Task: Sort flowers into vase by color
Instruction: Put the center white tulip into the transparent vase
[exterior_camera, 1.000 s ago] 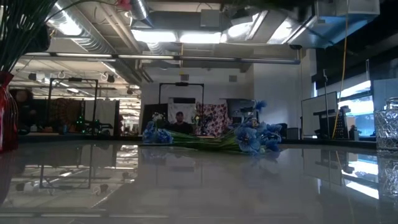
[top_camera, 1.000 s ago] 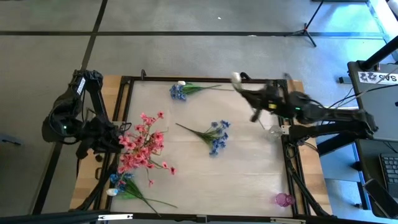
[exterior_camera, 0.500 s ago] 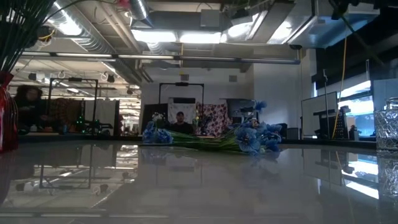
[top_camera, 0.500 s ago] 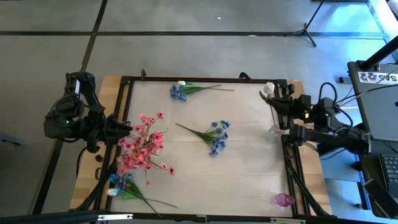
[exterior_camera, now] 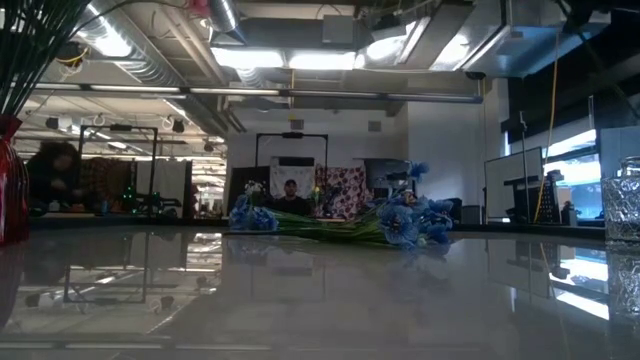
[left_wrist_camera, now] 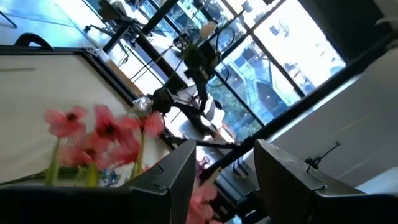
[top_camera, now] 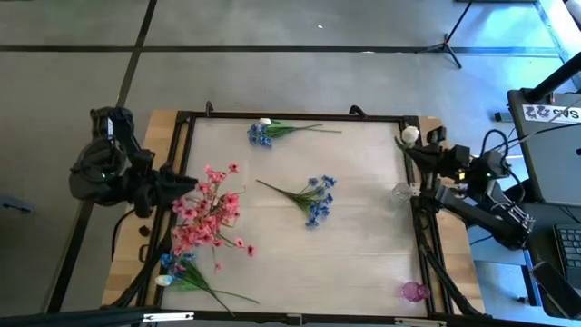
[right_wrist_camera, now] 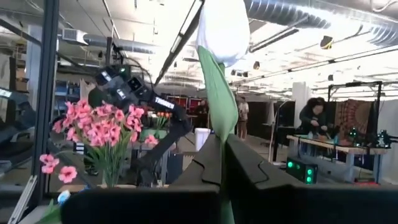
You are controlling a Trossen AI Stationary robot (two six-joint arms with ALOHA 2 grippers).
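Note:
A bunch of pink flowers [top_camera: 209, 214] stands at the table's left edge, its stems [exterior_camera: 30, 45] rising from a red vase [exterior_camera: 8, 190]. My left gripper [top_camera: 182, 188] is level beside the bunch and open [left_wrist_camera: 224, 147]. A pink bloom [left_wrist_camera: 202, 200] shows low between its fingers; I cannot tell whether it touches them. My right gripper [top_camera: 420, 143] is over the table's far right corner, shut on a white tulip [right_wrist_camera: 222, 25]. Blue sprigs lie flat at mid-table [top_camera: 313, 196], at the far edge [top_camera: 263, 133] and at the near left [top_camera: 177, 271]. My right gripper pinches the tulip's green stem [right_wrist_camera: 219, 118] between its two fingers, below the white bud [top_camera: 410, 135]. The fingers point toward the table's left, tipped a little upward. The bud end stands up past the fingertips, and the tulip is lifted clear of the table.
A clear glass vase [top_camera: 402, 192] stands at the table's right edge, close under my right arm, and also shows in the low view [exterior_camera: 625, 200]. A small pink vase [top_camera: 414, 292] stands at the near right corner. People sit in the room beyond.
My right gripper has drawn back toward the table's right edge with the white tulip, and stays shut on it. My left gripper has turned beside the pink bunch and shifted slightly toward the far edge. The pink flowers have stayed in place.

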